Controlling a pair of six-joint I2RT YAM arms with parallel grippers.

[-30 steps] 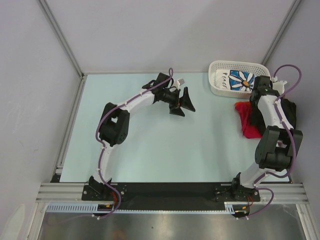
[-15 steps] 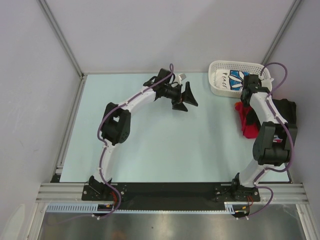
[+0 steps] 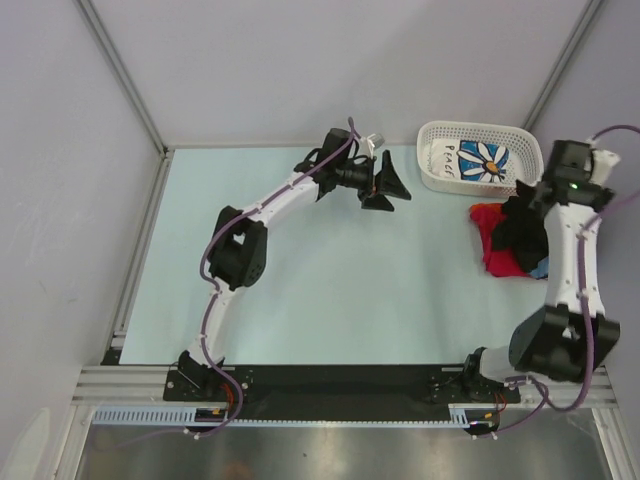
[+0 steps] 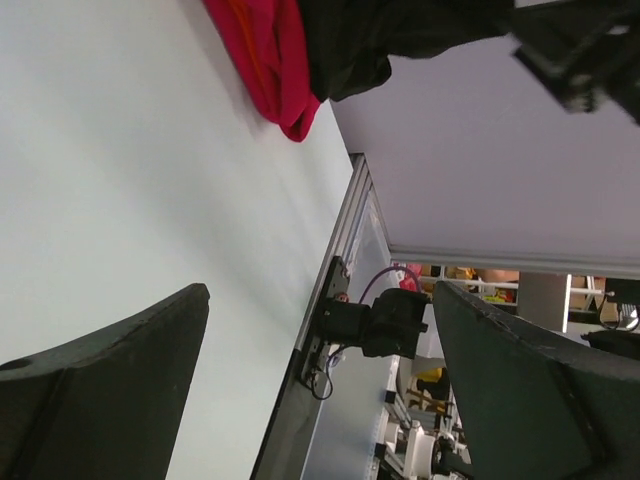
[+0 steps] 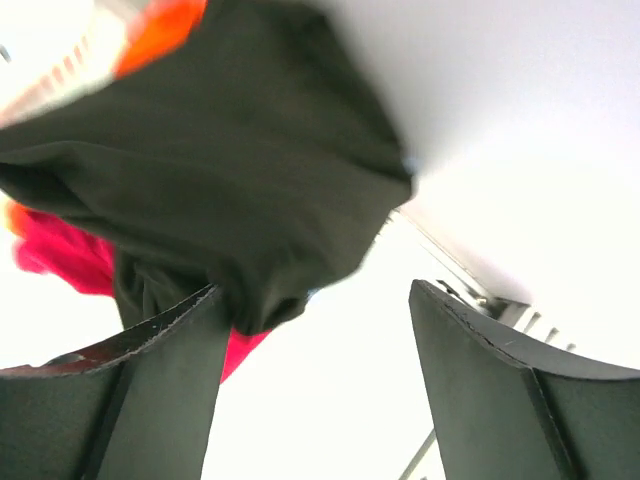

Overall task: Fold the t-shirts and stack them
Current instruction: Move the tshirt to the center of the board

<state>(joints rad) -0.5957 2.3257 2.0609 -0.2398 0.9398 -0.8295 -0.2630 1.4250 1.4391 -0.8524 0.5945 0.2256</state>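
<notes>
Your right tool stands wide open; the blurred black t-shirt bunches over the red t-shirt, its long axis unreadable. Your left tool gapes open too.

A black t-shirt is hanging in a dark, crumpled lump right in front of the right gripper, whose fingers are spreading wide apart. A bit of light blue is peeking out at its bottom edge. A red t-shirt is lying bunched up, touching the black one, on the side toward the left gripper but well apart from it. A white t-shirt with a blue daisy is sitting in the basket, between the two grippers.
</notes>
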